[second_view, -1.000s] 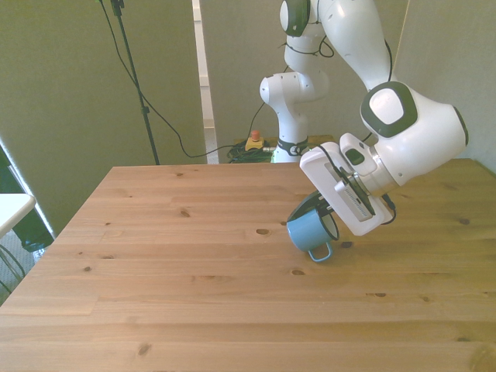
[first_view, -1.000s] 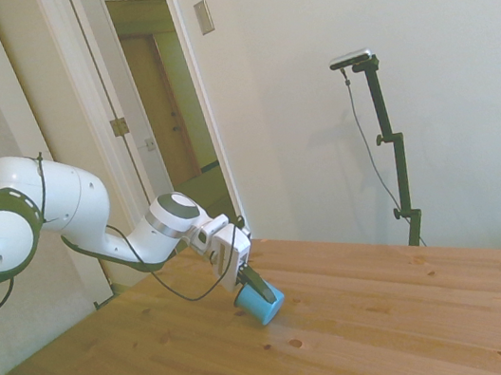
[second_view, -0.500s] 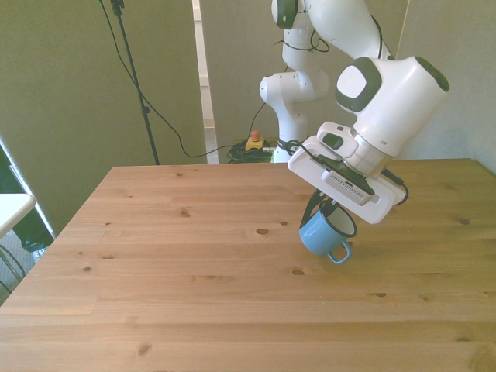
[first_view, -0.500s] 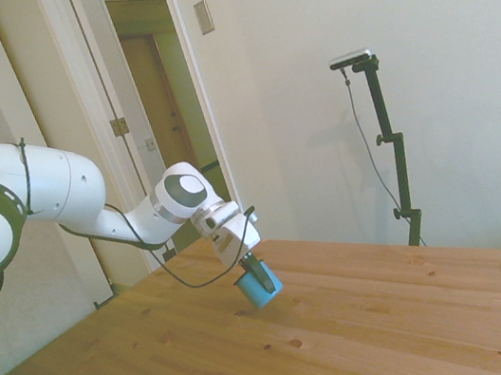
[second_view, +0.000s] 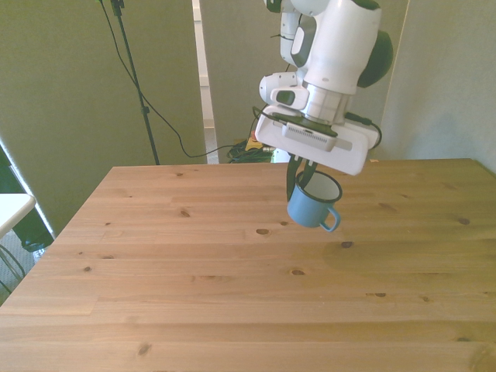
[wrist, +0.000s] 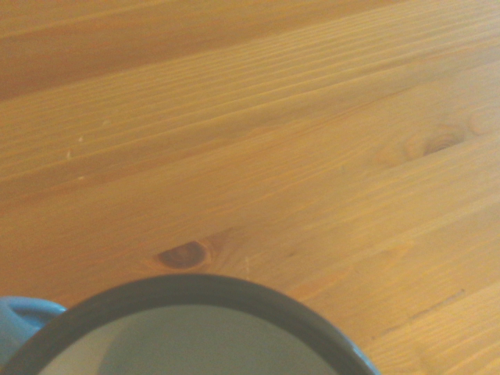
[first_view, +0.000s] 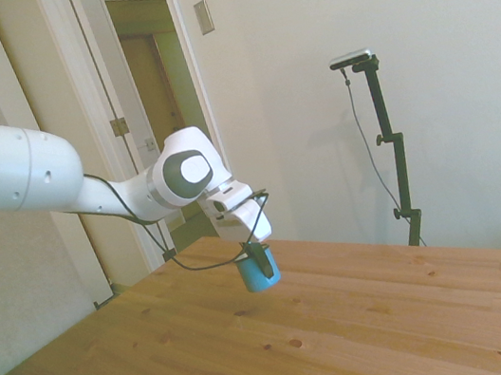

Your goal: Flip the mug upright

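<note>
- While it hangs just right of centre in the upper half of the front view, the hand [second_view: 304, 177] is clamped on the mug [second_view: 313, 204], one dark finger [second_view: 292, 180] down the outside wall and the other inside the rim.
- Directly under the hand, the light-blue mug is held mouth-up with a slight tilt, its handle [second_view: 331, 222] pointing toward the front view's lower right.
- Near the side view's centre, the mug [first_view: 260, 272] hangs well above the counter [first_view: 371, 331], clear of it.
- From the wrist view, the dark rim [wrist: 187, 291] and white inside [wrist: 195, 344] fill the lower edge, wood grain beyond.
</note>
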